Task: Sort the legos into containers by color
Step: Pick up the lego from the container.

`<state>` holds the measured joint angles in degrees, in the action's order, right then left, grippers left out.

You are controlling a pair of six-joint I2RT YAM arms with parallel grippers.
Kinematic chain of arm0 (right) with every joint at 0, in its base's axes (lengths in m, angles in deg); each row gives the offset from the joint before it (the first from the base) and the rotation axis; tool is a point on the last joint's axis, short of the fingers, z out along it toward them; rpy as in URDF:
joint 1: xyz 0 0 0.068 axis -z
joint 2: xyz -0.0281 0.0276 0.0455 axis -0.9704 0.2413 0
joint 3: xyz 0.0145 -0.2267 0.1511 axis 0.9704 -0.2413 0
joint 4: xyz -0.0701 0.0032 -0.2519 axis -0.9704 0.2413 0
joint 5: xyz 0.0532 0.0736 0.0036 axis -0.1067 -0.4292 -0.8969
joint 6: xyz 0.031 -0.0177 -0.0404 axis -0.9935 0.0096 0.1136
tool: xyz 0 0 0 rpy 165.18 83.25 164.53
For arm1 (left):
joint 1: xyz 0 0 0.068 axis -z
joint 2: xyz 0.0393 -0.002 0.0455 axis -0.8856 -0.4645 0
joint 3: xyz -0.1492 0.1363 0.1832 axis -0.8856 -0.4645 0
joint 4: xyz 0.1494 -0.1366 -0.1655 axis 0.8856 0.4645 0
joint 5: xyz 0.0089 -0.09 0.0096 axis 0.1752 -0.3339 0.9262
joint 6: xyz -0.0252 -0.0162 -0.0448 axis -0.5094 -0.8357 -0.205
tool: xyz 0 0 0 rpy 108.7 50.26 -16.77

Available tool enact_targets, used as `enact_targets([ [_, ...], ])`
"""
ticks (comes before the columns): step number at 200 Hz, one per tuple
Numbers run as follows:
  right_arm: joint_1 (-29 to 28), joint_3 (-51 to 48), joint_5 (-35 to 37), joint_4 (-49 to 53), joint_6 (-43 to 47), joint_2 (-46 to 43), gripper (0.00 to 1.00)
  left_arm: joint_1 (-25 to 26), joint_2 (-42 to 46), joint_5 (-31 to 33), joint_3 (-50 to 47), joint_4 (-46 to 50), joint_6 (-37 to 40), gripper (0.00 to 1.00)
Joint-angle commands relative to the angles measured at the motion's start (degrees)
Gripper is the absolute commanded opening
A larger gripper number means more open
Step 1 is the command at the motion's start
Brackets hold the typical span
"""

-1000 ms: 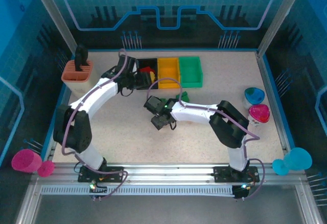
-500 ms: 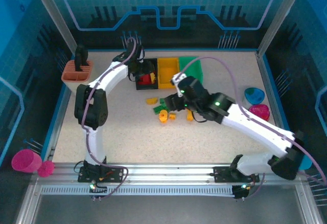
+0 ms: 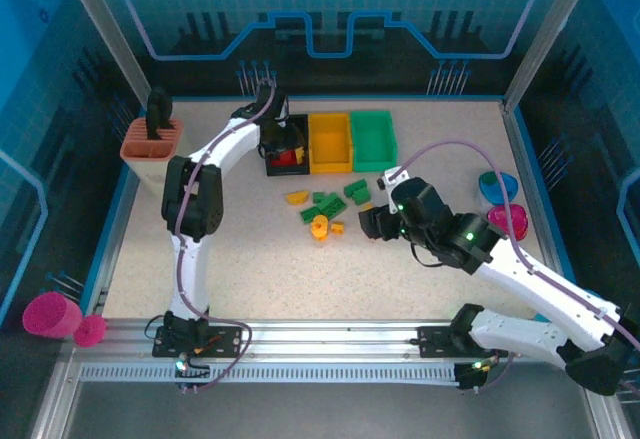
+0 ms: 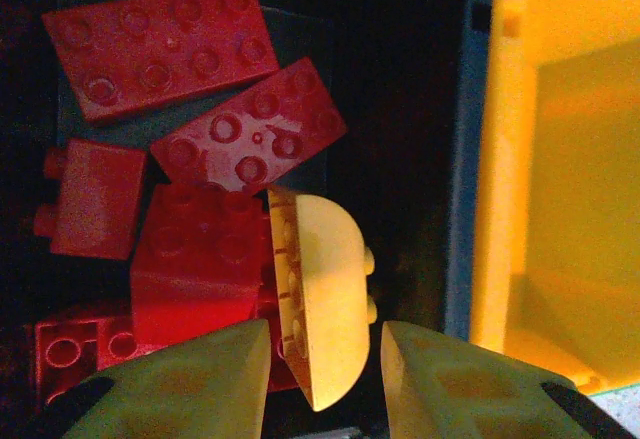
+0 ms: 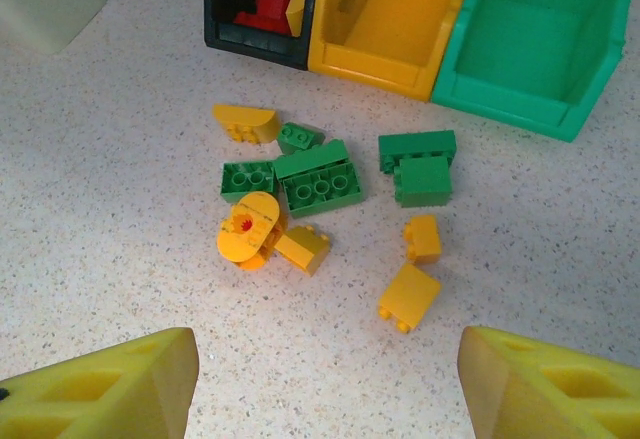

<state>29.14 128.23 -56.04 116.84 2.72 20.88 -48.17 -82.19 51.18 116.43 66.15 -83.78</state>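
Left gripper (image 4: 325,384) is over the black bin (image 4: 410,109). Its fingers narrowly straddle a yellow rounded brick (image 4: 320,289) lying on red bricks (image 4: 150,44); cannot tell whether it is clamped. Right gripper (image 5: 328,374) is spread wide, holding nothing, above loose green and yellow legos (image 5: 318,187) in front of the yellow bin (image 5: 390,19) and green bin (image 5: 540,49).
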Motion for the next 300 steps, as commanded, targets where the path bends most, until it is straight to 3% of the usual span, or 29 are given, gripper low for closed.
enact_targets([
  [1,0.66,-1.10,0.36,0.47,-1.70,-1.80,0.70,0.25,-1.66,-0.53,1.71,1.92,-0.11,0.35],
  [107,0.75,-4.06,0.00,-0.98,-3.54,-3.14,0.70,1.76,-4.61,1.23,2.13,2.26,0.80,0.32],
  [214,0.75,-5.15,-0.43,-2.17,-4.21,-3.41,0.69,1.43,-1.15,5.89,-0.39,2.64,1.92,0.17],
  [250,0.81,-5.51,-0.34,-2.43,-4.47,-3.84,0.69,0.48,-0.52,3.14,-0.39,2.69,1.56,0.10],
  [300,0.71,-7.18,-0.28,-2.39,-4.84,-4.55,0.69,0.20,4.36,0.00,-2.92,-0.14,0.26,0.09],
])
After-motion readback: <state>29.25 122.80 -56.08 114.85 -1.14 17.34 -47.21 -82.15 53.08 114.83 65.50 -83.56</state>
